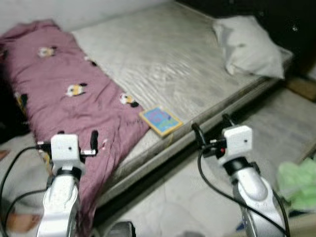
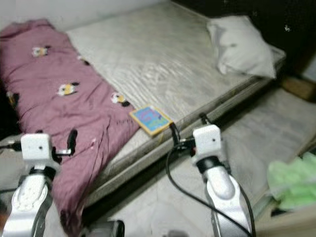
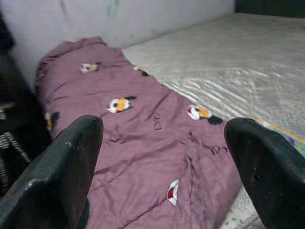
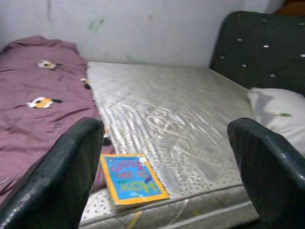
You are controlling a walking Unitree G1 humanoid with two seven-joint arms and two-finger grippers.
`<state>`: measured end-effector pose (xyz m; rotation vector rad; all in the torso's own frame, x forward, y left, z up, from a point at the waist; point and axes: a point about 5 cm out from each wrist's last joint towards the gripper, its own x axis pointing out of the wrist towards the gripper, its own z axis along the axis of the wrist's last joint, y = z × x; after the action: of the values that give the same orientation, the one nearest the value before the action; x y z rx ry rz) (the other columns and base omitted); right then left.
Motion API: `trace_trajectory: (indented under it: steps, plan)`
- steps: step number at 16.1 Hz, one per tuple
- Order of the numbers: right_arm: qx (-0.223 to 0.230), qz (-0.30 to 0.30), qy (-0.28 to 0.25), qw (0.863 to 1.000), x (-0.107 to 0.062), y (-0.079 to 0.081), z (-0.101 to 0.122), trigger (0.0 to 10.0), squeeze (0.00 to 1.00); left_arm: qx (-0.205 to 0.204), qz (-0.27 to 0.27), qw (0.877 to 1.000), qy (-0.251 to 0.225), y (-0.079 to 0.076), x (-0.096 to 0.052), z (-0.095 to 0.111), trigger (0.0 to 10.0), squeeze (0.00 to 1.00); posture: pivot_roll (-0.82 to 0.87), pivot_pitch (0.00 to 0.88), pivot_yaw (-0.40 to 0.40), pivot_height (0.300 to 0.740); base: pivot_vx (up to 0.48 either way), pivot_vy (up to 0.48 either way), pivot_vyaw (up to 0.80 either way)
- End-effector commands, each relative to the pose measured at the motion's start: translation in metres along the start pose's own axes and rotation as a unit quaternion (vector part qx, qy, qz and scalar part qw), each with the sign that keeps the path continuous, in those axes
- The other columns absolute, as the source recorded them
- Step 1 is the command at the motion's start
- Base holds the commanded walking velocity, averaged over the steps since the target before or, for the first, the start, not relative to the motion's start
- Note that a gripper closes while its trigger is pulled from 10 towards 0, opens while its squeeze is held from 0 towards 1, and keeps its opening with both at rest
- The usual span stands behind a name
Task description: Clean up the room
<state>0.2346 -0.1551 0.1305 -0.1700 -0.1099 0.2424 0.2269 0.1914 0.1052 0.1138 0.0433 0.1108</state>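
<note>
At the bed's near edge: a book (image 1: 160,121) lies flat on the bare mattress (image 1: 163,59), close to the front edge and touching the hem of the blanket (image 1: 59,94).
Book: thin, yellow-bordered, blue cover up; in the head views its long axis runs slantwise to the near edge, one corner pointing toward the robot.
Blanket: purple, printed with small cartoon figures, heaped along the mattress's left side and spilling over the near edge toward the floor.
Pillow: a pale pillow (image 1: 249,45) sits at the far right corner, well apart from the book.
Right gripper (image 1: 212,129): raised just before the near edge, fingers (image 4: 57,181) spread wide; the right wrist view frames the book low between them, ahead and nearer the finger on the blanket side.
Left gripper (image 1: 69,142): held up over the draped blanket, fingers (image 3: 57,176) likewise apart, holding nothing; its wrist view looks along the blanket, the book's corner just showing by one finger.
Nearer arm: the right, by judgement; the book lies ahead of it and slightly to the robot's left, while the left arm would have to cross the blanket.
Coming move: likely a reach forward by the right arm; a flat, thin book offers little to pinch except at the edge nearest the mattress's front.
Floor: a green heap (image 1: 298,182) lies at the right, too blurred to identify.
</note>
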Motion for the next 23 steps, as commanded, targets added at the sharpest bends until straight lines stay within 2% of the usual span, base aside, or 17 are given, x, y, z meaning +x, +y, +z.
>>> trace_trajectory:
  steps: [1, 12, 19, 23]
  plan:
    - [-0.002, -0.009, 0.004, 1.0, -0.0012, -0.0039, -0.0012, 10.0, 0.0, -0.003, -0.006, 1.0, -0.001, -0.0044, -0.0012, 0.0008, 10.0, 0.0, -0.07, 0.101, -0.008, 0.74, 0.0, 0.0, 0.8]
    - [-0.008, -0.005, 0.003, 1.0, 0.0012, -0.0039, -0.002, 10.0, 0.0, -0.006, -0.018, 1.0, -0.008, -0.0069, 0.0027, 0.0023, 10.0, 0.0, -0.07, 0.093, -0.014, 0.74, 0.0, 0.0, 0.79]
    - [-0.006, -0.011, 0.001, 1.0, 0.0028, -0.0072, -0.0015, 10.0, 0.0, -0.008, -0.034, 0.999, -0.014, -0.0109, 0.0003, 0.0026, 10.0, 0.0, -0.07, 0.094, -0.017, 0.74, 0.0, 0.0, 0.0]
    - [-0.007, -0.009, 0.001, 1.0, 0.0033, -0.0059, -0.0019, 10.0, 0.0, -0.008, -0.037, 0.999, -0.016, -0.0108, 0.0007, 0.0029, 10.0, 0.0, -0.07, 0.102, -0.011, 0.74, 0.265, 0.0, 0.0]
